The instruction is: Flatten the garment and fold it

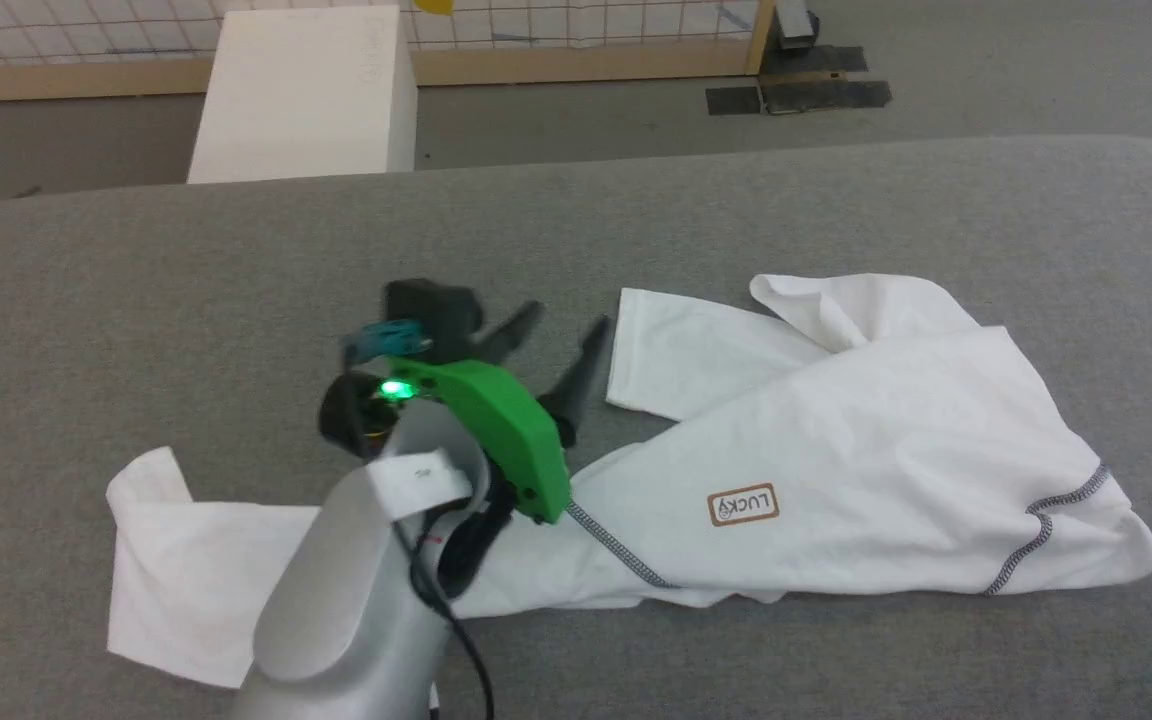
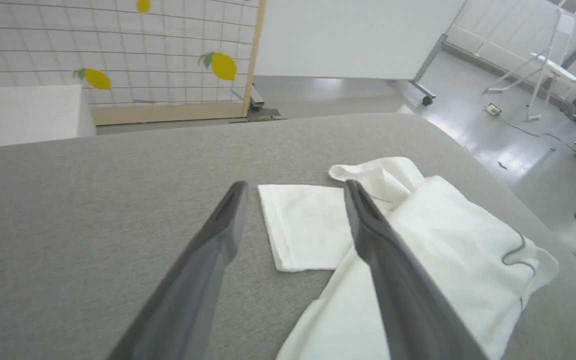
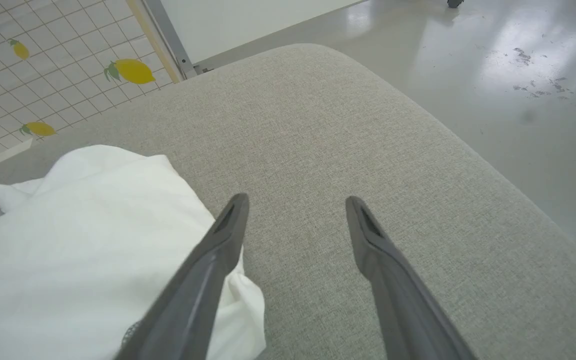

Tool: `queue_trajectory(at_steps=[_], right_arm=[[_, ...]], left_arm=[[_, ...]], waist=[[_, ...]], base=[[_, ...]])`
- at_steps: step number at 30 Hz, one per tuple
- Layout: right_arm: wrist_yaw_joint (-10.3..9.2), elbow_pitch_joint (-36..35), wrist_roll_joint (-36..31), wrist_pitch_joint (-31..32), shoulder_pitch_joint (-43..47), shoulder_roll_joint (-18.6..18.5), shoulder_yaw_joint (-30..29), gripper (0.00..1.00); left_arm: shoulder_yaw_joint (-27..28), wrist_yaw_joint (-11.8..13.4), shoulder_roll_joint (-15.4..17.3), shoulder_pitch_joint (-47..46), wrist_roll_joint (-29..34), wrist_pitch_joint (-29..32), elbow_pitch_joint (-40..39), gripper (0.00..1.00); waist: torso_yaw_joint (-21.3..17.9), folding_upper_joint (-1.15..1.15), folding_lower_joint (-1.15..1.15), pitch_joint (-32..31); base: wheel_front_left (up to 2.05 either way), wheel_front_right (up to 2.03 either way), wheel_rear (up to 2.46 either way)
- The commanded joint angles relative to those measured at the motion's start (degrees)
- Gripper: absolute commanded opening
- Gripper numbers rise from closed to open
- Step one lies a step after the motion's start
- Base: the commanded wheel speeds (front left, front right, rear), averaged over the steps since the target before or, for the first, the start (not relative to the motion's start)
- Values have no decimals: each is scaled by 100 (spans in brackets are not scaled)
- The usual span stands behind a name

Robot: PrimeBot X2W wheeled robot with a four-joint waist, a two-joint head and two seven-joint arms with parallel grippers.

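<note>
The grey padded table (image 1: pixel 836 200) ran across the whole head view, rounded at its right end. On its near half lay the garment (image 1: pixel 886 430), white and rumpled. It stretched from the table's near left side, where the pale left forearm hid part of it, to a bunched heap towards the table's right end, and one flat flap lay near the table's middle. A white box (image 1: pixel 306 95) stood on the floor beyond the table's far edge, to the left. The left gripper (image 1: pixel 566 317) hovered above the table's middle with its two fingers spread wide and nothing between them. The right gripper (image 3: pixel 295 200) was above bare table near the right end, fingers likewise apart and empty. The small brown-bordered "LUCKY" patch (image 1: pixel 743 505) faced up towards the table's near edge.
</note>
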Motion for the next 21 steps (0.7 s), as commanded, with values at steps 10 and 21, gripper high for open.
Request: queue_trajectory(at_steps=[10, 21], right_arm=[[-9, 352, 161, -295, -153, -2, 253, 100], [-9, 631, 149, -513, -90, -2, 294, 100]], left_arm=[[-1082, 37, 74, -815, -315, 2168, 1427, 100], [-680, 158, 21, -686, -879, 1426, 1338, 0]], waist=[[-849, 0, 0, 480], [-822, 0, 0, 384]], base=[[0, 0, 0], [0, 0, 0]])
